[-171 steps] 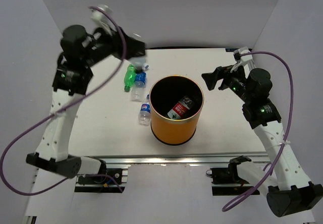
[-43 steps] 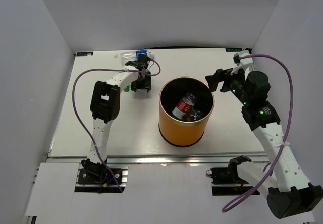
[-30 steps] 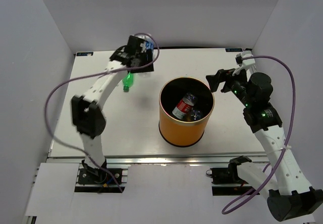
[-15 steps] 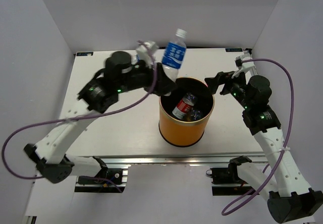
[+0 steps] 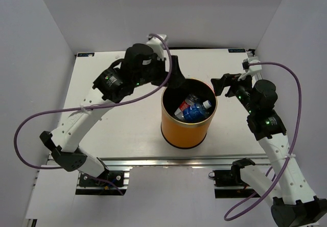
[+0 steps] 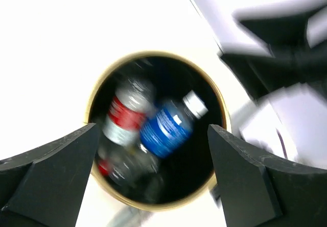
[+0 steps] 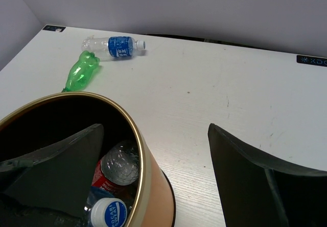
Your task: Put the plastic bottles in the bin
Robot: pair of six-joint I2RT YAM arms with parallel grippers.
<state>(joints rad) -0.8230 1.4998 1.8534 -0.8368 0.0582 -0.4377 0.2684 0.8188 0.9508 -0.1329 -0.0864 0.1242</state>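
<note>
The orange bin (image 5: 184, 133) stands mid-table. Inside it a blue-labelled plastic bottle (image 5: 196, 111) lies beside a red-labelled one (image 5: 186, 104). In the left wrist view both show from above, the blue-labelled bottle (image 6: 167, 127) and the red-labelled bottle (image 6: 127, 117), blurred, over other clear bottles. My left gripper (image 5: 176, 78) hangs open over the bin's back-left rim (image 6: 223, 119), holding nothing. My right gripper (image 5: 220, 83) is open beside the bin's right rim (image 7: 153, 196). A green bottle (image 7: 80, 72) and a clear blue-labelled bottle (image 7: 115, 46) lie on the table behind the bin; my left arm hides them from the top camera.
White walls close in the white table (image 5: 102, 119) on the left, back and right. A dark strip runs along the back edge (image 7: 311, 60). Purple cables loop off both arms.
My left gripper carried a blue-labelled bottle over the bin and opened. The bottle fell and now lies inside. The right arm barely moved.
</note>
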